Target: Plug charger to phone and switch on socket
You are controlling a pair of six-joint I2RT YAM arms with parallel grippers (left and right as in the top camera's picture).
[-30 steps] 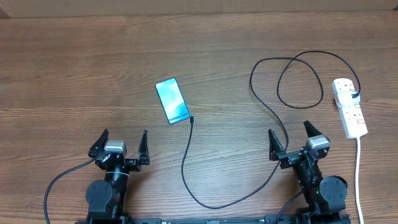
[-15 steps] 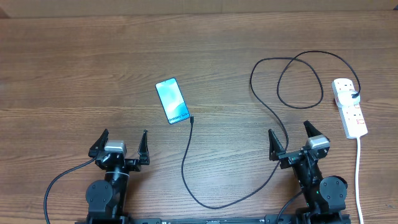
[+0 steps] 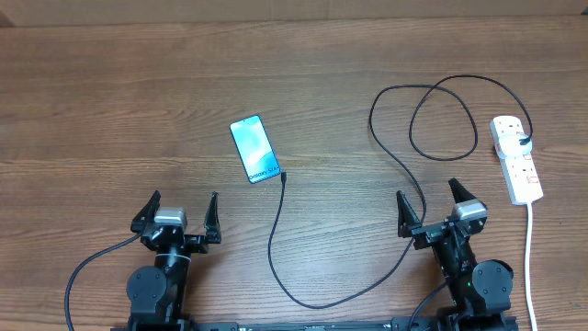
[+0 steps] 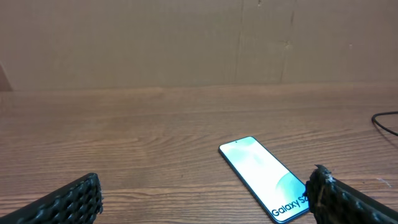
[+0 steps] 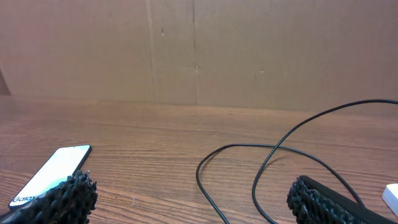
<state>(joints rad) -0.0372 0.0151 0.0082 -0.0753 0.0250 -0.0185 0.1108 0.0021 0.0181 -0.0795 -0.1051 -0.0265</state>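
Nothing has moved since the earlier frames: arms, cable and phone all lie as they did.

Nearest the bases, left gripper (image 3: 182, 204) sits well above the wooden table (image 3: 110, 92), jaws spread wide, nothing between them. Its wrist view agrees: the two dark ribbed fingers (image 4: 68, 202) frame wood and the phone beyond.

Right gripper (image 3: 427, 193) is likewise released, jaws apart and empty. The charger (image 3: 279, 198) runs close past its left finger; touching or not, cannot tell.

The charger's lowest bend lies between the two bases. From there one run climbs to the small connector tip (image 3: 283, 174). The other run goes up past the right gripper and makes a loop on the far right of the table. It ends at a black plug (image 3: 524, 141) seated in the socket.

Phone (image 3: 254, 149) lies flat in the middle of the table, screen up and lit blue-teal. It is slightly angled, with the "Galaxy" end toward the arms. The connector tip lies just beside that end's right corner, not in the port. The left wrist view shows the phone (image 4: 264, 177) ahead and right of centre.

Socket (image 3: 516, 158), a white power strip, lies at the right edge. A white cord (image 3: 530, 257) trails from it toward the near edge. Switch positions are too small to read.

Farthest, a cardboard wall (image 4: 186, 43) backs the table.
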